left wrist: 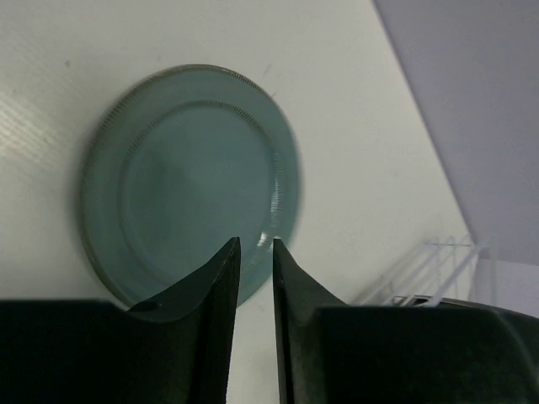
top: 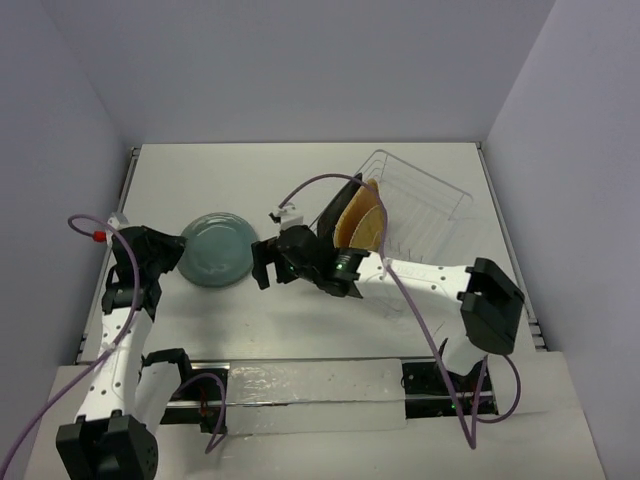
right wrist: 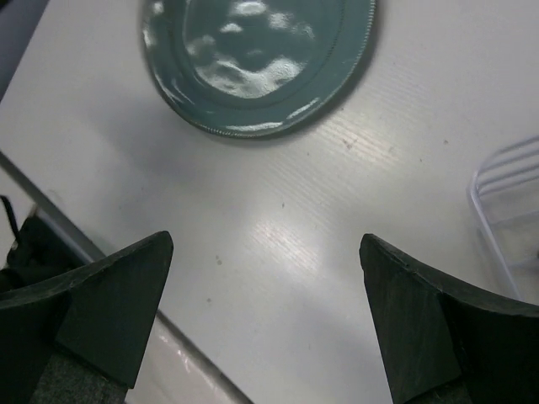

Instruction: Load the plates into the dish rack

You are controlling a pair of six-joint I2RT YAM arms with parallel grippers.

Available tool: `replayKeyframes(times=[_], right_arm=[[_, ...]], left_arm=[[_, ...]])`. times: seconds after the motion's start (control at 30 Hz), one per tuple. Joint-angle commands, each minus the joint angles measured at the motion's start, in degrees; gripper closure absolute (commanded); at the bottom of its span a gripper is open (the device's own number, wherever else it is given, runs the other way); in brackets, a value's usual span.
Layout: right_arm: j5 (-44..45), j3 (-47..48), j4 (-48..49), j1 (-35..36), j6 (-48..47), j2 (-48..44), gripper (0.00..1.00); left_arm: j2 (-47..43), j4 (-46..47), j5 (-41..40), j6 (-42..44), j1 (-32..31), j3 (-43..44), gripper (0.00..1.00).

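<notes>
Hovering at the teal plate's (top: 215, 250) rim, the left gripper (left wrist: 255, 241) has its jaws parted a crack on nothing; the right gripper (right wrist: 266, 238) gapes wide and empty. That plate lies flat on the table (top: 300, 170) — seemingly the last to load — while farther off a black plate (top: 335, 210) and woven plates (top: 362, 222) stand in the rack (top: 440, 195).

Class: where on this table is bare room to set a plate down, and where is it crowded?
Free: the far table strip behind the teal plate, left of the dish rack; the near strip between plate and front rail. Crowded: between plate and rack, where the right end effector reaches.
</notes>
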Motion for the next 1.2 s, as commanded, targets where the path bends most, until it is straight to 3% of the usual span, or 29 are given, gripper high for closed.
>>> replayKeyframes(times=[0.0,0.23,0.57,0.8,1.17], right_arm=[[6.67,7.42,-3.14,0.60,-1.24,5.86,0.01],[12.56,20.83,-6.75,0.18,-0.44,18.35,0.01],[4.12,36.31,-9.48,-4.25,1.50,30.70,0.01],[-3.91,44.04,-9.89,-5.90,3.11,38.70,0.01],[-12.73,48.56,-9.90,-7.73,5.84,44.33,0.00]], left_arm=[[4.05,1.65,-2.03,-0.86,-0.09,-1.19,0.68],[10.75,3.84,-4.92,-2.08,-0.09,-1.37,0.41],[25.93,8.76,-7.64,-1.95,0.17,2.01,0.42],[38.43,9.13,-5.07,-0.68,1.24,5.19,0.44],[45.09,8.65,-3.22,0.63,1.93,6.29,0.46]])
